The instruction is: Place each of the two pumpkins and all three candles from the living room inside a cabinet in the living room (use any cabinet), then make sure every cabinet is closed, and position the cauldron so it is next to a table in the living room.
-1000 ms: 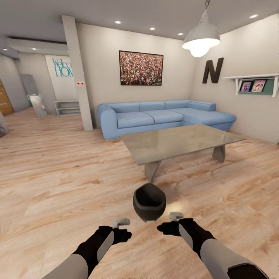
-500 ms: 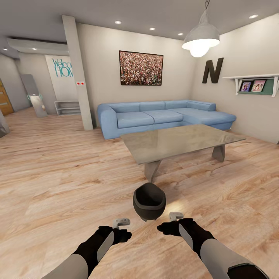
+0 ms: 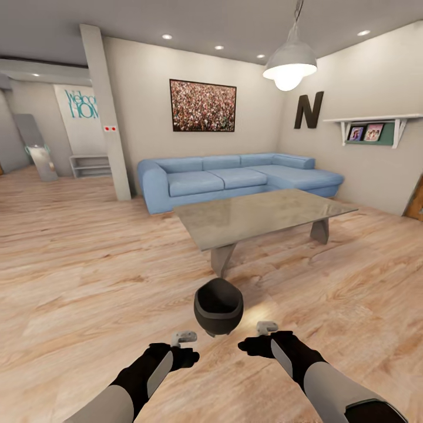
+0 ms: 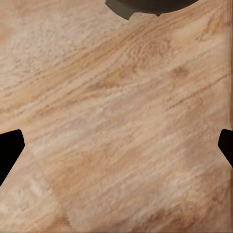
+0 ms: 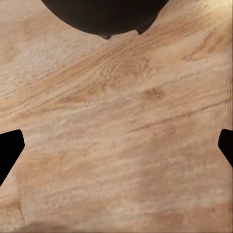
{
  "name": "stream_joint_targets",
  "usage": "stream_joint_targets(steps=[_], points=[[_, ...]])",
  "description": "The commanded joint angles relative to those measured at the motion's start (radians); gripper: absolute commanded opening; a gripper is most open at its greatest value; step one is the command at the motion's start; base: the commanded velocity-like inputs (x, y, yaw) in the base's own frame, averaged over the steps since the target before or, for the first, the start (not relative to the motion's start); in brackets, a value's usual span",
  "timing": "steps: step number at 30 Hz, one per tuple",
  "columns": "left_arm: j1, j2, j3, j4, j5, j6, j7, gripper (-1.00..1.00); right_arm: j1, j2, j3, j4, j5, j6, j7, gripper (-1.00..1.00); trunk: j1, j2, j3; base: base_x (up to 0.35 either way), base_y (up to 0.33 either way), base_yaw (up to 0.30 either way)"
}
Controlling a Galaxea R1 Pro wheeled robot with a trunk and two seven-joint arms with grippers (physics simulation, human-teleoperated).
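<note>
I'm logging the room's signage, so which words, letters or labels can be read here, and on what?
"N": large dark block letter on the beige right wall.
"Welcome HOME", partly hidden: teal lettering on the white far wall panel, read with some doubt.
Small framed pictures on the white wall shelf: too small to read.

A blue corner sofa [image 3: 235, 176] sits against the far wall under a framed picture [image 3: 202, 106]. A white hanging lamp [image 3: 289, 61] glows, a black letter N [image 3: 309, 110] beside a wall shelf [image 3: 373, 126], wooden floor [image 3: 82, 264] all around.
</note>
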Motion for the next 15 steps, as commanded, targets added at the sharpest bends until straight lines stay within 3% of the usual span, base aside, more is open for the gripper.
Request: stream_joint_targets(steps=[1,15], points=[[0.0,0.0,0.0,0.0,0.0,0.0,0.0,1.0,0.0,0.0,0.0,0.0,0.0,0.0,0.0,1.0,0.0,0.0,0.001,0.0,0.0,-0.202],[0.0,0.0,0.0,0.004,0.0,0.0,0.0,1.0,0.0,0.0,0.0,0.0,0.0,0.0,0.0,1.0,0.0,0.0,0.018,0.0,0.0,-0.204]])
